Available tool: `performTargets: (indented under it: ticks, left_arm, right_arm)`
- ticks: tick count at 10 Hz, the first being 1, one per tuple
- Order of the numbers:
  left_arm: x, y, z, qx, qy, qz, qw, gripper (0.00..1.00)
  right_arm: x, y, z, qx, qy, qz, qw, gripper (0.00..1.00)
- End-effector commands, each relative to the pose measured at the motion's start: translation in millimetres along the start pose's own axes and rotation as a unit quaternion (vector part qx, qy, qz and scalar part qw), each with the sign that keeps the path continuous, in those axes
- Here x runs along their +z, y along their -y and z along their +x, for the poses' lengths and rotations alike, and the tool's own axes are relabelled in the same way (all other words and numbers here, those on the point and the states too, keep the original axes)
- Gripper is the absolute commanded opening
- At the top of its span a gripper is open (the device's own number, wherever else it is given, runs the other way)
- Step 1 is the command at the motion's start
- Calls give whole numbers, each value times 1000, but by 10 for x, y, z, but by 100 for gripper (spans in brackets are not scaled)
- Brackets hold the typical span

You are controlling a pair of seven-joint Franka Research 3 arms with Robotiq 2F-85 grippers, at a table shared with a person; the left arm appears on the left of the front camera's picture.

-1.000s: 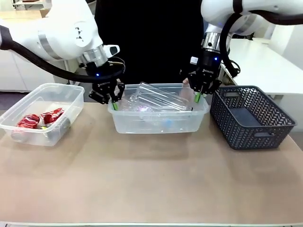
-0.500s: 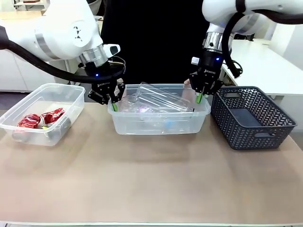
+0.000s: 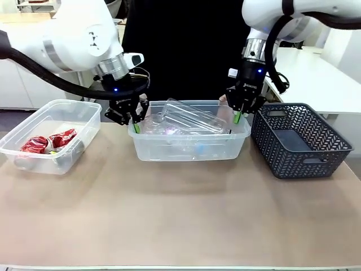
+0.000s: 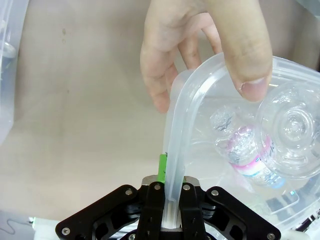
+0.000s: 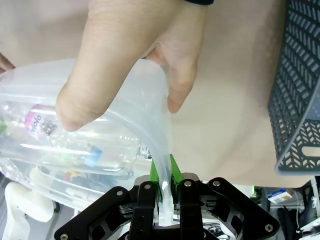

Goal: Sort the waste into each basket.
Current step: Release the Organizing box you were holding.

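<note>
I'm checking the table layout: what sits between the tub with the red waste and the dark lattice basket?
In the front view, the middle clear tub of plastic bottles sits between the red-waste tub and the lattice basket.

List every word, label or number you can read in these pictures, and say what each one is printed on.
"violo", uncertain: pink label of a bottle in the middle tub.
Pink and white label on another bottle: too blurred to read.
Print on the red cans in the left tub: too small to read.
</note>
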State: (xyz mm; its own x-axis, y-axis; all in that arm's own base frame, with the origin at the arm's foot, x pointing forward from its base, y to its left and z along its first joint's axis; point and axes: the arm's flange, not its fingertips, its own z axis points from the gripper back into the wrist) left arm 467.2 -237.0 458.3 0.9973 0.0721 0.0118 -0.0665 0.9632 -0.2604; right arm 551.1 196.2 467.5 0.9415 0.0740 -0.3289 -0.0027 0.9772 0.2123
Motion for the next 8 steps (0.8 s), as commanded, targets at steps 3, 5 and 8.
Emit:
performTargets:
  ticks: [3, 5, 8]
  left_arm:
    - [273, -26, 19, -13, 16, -25, 999, 100]
    - [485, -118, 12, -6, 46, -36, 998, 100]
    - [747, -283, -68, -7, 78, -70, 994, 100]
  right_arm:
    - [170, -58, -309, 54, 121, 35, 991, 85]
    - [290, -9, -459, 81, 164, 61, 981, 100]
    - [453, 86, -712, 105, 224, 69, 966, 100]
